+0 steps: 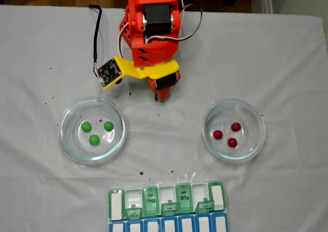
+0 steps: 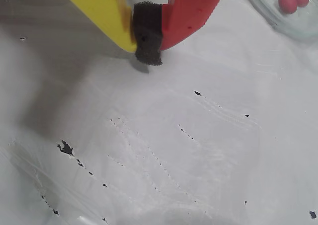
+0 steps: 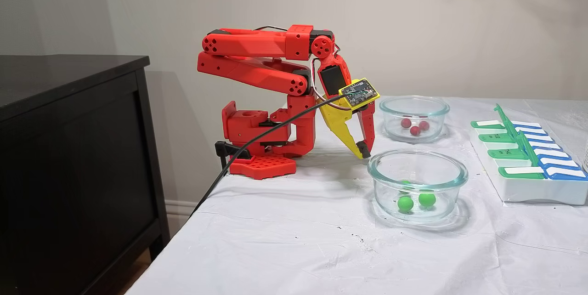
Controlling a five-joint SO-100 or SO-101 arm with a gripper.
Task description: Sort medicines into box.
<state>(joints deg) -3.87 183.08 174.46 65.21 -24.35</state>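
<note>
Your gripper (image 1: pixel 160 96) points down at the white tablecloth (image 1: pixel 287 63), jaws together on nothing, foam pad between the tips. Three green balls (image 1: pixel 96 131) sit in one glass dish (image 1: pixel 66 140), three red balls (image 1: pixel 228 134) in another (image 1: pixel 256 145). The pill organizer (image 1: pixel 166 204) lies at the table's near edge in the top-down fixed view.

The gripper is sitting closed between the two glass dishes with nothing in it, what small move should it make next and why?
Probably open the fingers and swing toward one dish, say the green balls. The gripper is shut on nothing above bare tablecloth; all three green balls and three red balls lie in their glass dishes, and the pill organizer holds none.
</note>
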